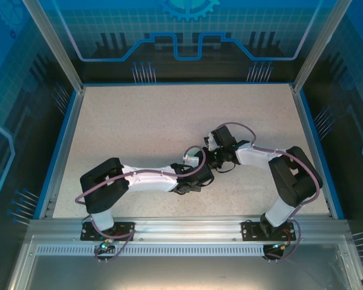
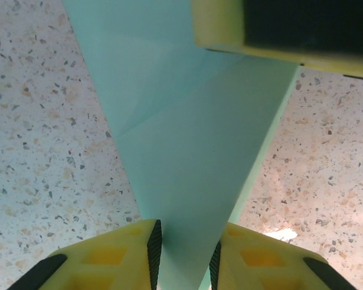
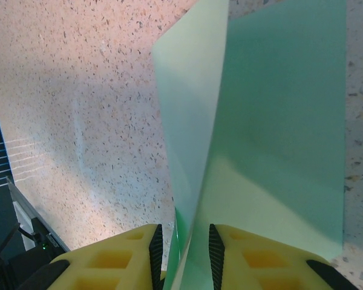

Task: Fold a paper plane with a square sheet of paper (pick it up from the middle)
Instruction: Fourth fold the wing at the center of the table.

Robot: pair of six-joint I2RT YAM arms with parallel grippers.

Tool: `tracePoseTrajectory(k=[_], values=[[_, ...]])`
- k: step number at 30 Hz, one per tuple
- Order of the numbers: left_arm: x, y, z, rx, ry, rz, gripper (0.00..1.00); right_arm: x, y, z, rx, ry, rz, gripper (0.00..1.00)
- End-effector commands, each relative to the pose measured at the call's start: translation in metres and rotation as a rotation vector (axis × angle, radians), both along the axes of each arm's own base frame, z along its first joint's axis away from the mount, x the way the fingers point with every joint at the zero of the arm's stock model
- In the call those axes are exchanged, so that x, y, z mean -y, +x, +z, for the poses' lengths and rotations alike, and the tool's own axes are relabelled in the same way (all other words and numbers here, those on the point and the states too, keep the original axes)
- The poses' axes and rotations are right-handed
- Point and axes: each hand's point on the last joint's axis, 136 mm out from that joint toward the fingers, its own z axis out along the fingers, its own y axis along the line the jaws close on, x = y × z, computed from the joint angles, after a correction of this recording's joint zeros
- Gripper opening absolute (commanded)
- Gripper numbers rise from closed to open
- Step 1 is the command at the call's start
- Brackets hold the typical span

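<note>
I judge that we are in the middle of a fold. The paper is up off the table, near its middle, loose between the two arms. The left pincer is part open, with the paper loose in the gap between its pads. The right pincer is part open in the same way on a doubled edge, and neither seems to me to grip the paper. To do this step well I would move both wrists slowly and together, so that the thin sheet is neither stretched nor torn. I would press the crease only when the two layers lie edge on edge. The left wrist camera shows faint slanting creases on the sheet, and a yellow finger of the other pincer at its far end. The right wrist camera shows instead that the two layers stand apart like an open book. From above, the paper is a small pale patch between the wrists.
</note>
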Motion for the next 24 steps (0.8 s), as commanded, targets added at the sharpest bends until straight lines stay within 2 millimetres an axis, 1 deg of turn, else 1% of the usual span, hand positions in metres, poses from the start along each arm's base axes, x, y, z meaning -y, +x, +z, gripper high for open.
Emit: tracePoseTrajectory(k=[1, 5, 8, 14, 17, 20, 22, 24], values=[[0.004, -0.003, 0.013, -0.001, -0.064, 0.044, 0.31, 0.0, 0.0, 0.0, -0.012, 0.002, 0.017, 0.3], [0.005, -0.004, 0.01, -0.007, -0.078, 0.068, 0.29, -0.001, -0.001, -0.002, -0.021, 0.008, 0.034, 0.29], [0.006, -0.004, 0.01, -0.008, -0.07, 0.069, 0.25, -0.001, -0.002, -0.004, -0.024, 0.008, 0.038, 0.29], [0.005, -0.003, 0.007, -0.007, -0.048, 0.079, 0.13, -0.001, -0.002, -0.005, -0.028, 0.009, 0.043, 0.3], [0.007, -0.002, 0.007, -0.011, -0.039, 0.079, 0.11, -0.001, -0.002, -0.001, -0.02, 0.015, 0.042, 0.32], [0.003, -0.001, 0.006, -0.007, -0.023, 0.083, 0.06, 0.005, 0.001, 0.007, 0.003, 0.007, 0.025, 0.36], [0.0, -0.001, 0.006, -0.004, -0.011, 0.076, 0.0, 0.014, 0.003, 0.014, 0.018, 0.004, 0.004, 0.4], [-0.004, -0.001, 0.008, 0.008, 0.006, 0.063, 0.0, 0.024, 0.002, 0.02, 0.033, 0.004, -0.016, 0.44]])
